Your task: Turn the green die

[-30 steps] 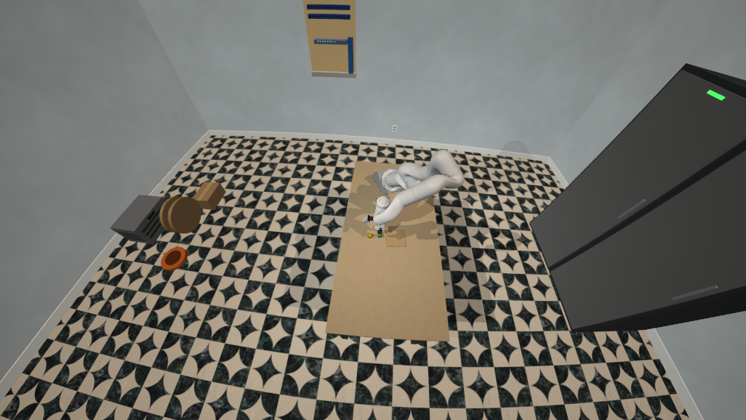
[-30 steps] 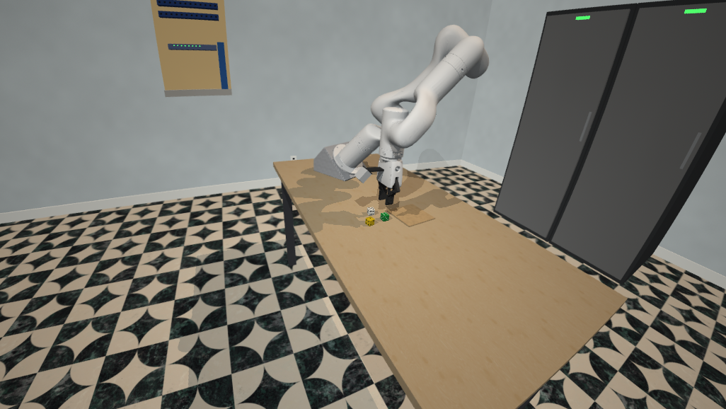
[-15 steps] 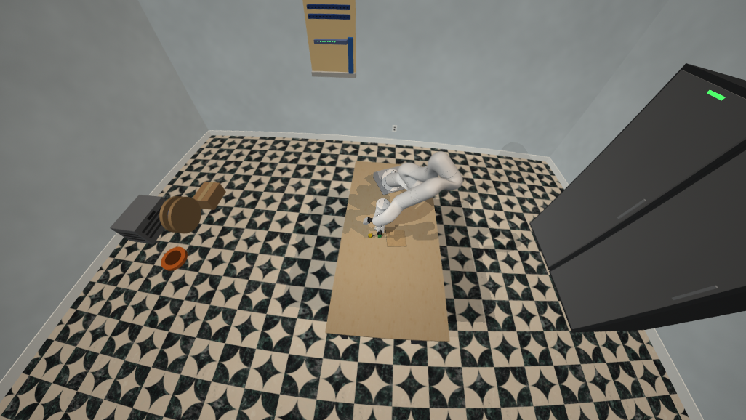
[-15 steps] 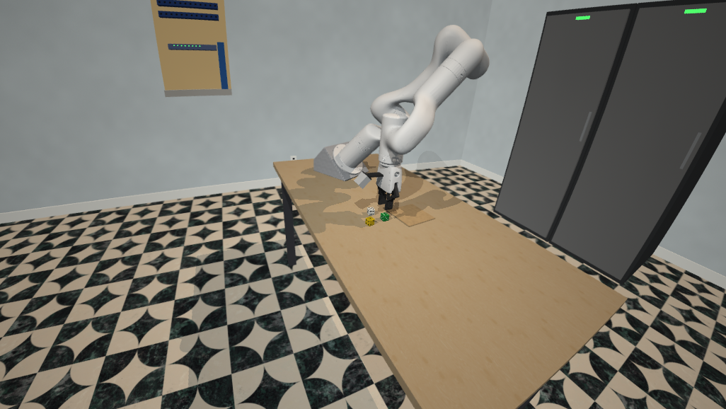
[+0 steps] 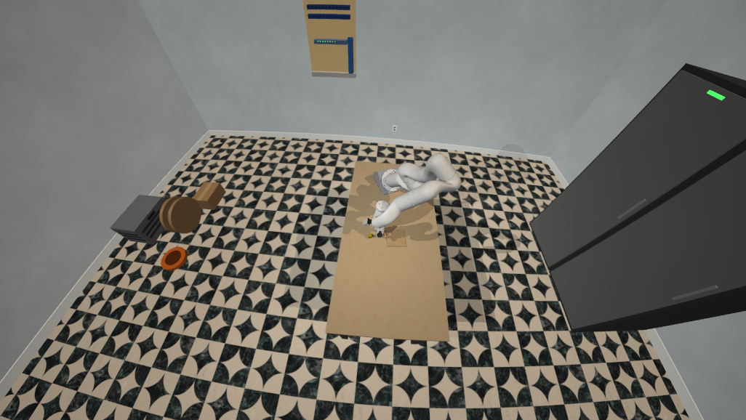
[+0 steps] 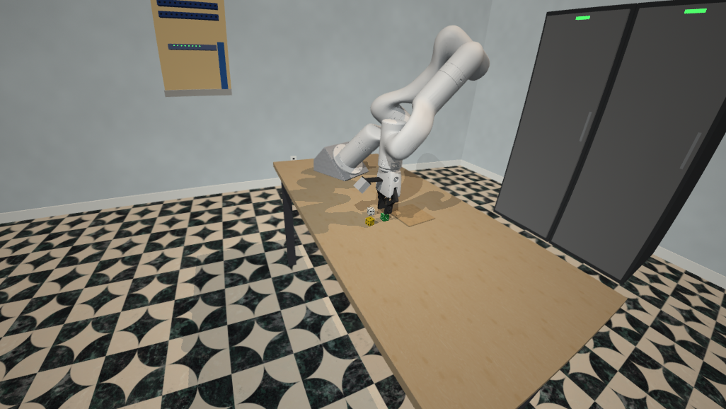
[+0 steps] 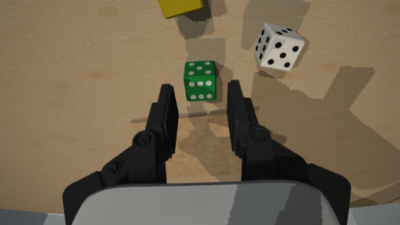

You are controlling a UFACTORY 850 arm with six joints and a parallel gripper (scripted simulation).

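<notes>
Hand (image 7: pixel 200 91) points down over the tabletop (image 6: pixel 457 284), two matte black flat-sided fingers partly open, gap a bit wider than a die, holding nothing. Green die (image 7: pixel 200 80) sits just ahead of the fingertips, lined up with the gap, not touching either finger in the wrist view; glossy green cube, white pips, the top face, toward the camera, shows six pips. It lies on bare wood just off the mat's edge, not on the mat (image 6: pixel 416 216). Mat is a thin flat rectangle, wood-toned like the tabletop, a shade darker, its edge running under the fingers as a thin line. White die (image 7: pixel 279 46), black pips, sits near the green one to its right in the wrist view, turned corner-on, one face showing five, another six. Yellow die (image 7: pixel 180 6) is cut off at the top edge, pips not visible there; in the exterior view it lies just beside the green die. Three dice, one mat, all apart, none stacked. Arm (image 6: pixel 431 96) is smooth white with rounded links on a grey wedge base (image 6: pixel 325 165). Tabletop is a long light wood-grain slab on dark legs. No readable writing anywhere.
</notes>
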